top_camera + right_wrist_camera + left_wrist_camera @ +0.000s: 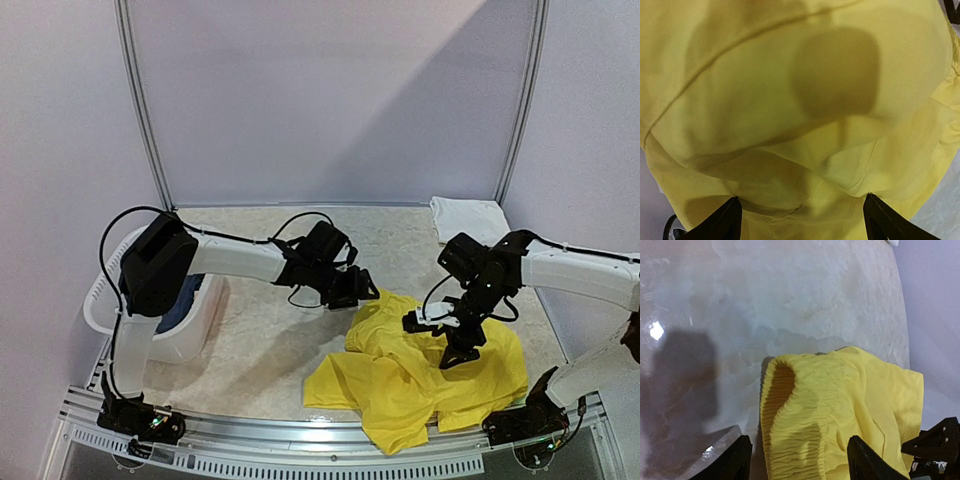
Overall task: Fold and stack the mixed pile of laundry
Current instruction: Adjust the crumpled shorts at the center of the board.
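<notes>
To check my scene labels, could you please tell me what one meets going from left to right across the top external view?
White basket → left arm's fingers → right arm's fingers. The yellow garment spreads beneath both sets of fingers, so it is left out.

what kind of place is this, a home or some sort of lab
Most likely a robot lab cell, not a home: left arm and right arm bolted to a metal rail at the table edge, plain panels in a metal frame behind, a yellow garment near a white basket.
</notes>
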Robot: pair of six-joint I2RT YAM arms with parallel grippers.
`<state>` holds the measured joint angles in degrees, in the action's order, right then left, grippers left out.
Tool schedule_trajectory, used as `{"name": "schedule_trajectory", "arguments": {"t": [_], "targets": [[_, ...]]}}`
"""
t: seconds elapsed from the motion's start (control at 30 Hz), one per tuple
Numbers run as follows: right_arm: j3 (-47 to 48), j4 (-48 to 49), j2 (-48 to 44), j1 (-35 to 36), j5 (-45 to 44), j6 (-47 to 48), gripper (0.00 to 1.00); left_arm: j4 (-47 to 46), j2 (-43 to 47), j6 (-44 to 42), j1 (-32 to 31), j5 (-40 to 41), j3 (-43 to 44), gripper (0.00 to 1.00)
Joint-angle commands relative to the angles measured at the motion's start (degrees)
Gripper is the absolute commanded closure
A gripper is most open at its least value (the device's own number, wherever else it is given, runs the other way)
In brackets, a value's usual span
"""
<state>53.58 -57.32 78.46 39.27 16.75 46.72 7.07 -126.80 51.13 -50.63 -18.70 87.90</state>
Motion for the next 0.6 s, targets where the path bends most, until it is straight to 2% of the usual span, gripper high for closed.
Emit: {"name": "schedule_trajectory", "arguments": {"t": [0.0,0.17,0.4,0.5,0.57], "targets": [[1.7,-0.1,-3.0,-0.8,-4.3,2.3,0.15,0.0,0.2,-0.4,-1.0,-2.5,-0.4,0.33],[7.3,-2.9,-4.2,-4.3,0.0,2.2,0.12,1.4,1.0,-1.5,-1.0,-2.5,-1.1,0.34],[12.0,-1.3,-2.8,-13.5,6.3,1.9,0.11,2.0,-6.4,-5.0,-0.9,-4.9,7.9,0.38],[13.5,1.1,-1.6,-17.8,7.9,-0.8,0.11,2.1,-11.0,-6.0,-0.8,-7.1,14.0,0.49],[14.6,2.1,-0.6,-20.3,8.5,-2.6,0.11,2.0,-13.8,-6.4,-0.8,-8.7,17.9,0.64]]}}
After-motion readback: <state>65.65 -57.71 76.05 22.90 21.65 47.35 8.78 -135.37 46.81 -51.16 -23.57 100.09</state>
